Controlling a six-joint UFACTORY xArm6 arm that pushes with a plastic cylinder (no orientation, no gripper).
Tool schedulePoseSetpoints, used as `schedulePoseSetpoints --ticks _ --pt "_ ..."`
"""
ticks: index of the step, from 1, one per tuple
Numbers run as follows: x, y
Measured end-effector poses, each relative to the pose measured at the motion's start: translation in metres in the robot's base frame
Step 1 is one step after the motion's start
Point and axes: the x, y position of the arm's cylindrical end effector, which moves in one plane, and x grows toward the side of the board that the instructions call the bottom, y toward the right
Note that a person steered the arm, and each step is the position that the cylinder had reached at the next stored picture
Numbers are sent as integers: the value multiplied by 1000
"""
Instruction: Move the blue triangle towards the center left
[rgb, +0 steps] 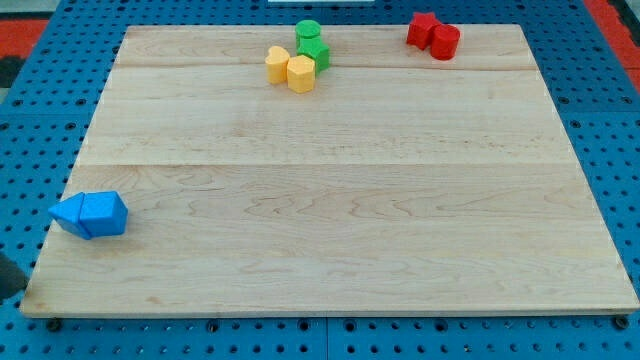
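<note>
Our blue triangle (68, 213), seemingly touching a blue block (105, 213), sits lower left; center left remains ahead. Our tip is out of view.

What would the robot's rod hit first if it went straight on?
Only a dark shape at the view's left edge, probably my tip, shows; its heading cannot be told. Nearest are the touching blue triangle and blue block, up-right of it.

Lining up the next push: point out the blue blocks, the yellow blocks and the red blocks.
blue blocks (90, 214): camera view, top face.
yellow blocks (291, 68): camera view, where the two meet.
red blocks (434, 35): camera view, where the two meet.
</note>
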Motion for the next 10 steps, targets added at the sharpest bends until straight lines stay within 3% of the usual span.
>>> schedulePoseSetpoints --ticks 2,3,4,6,7,9,10 --pt "-30 -2" --pt "-68 8" --pt "-97 63" --pt "-102 160" --pt "-141 131" --pt "-127 76" --pt "-171 55"
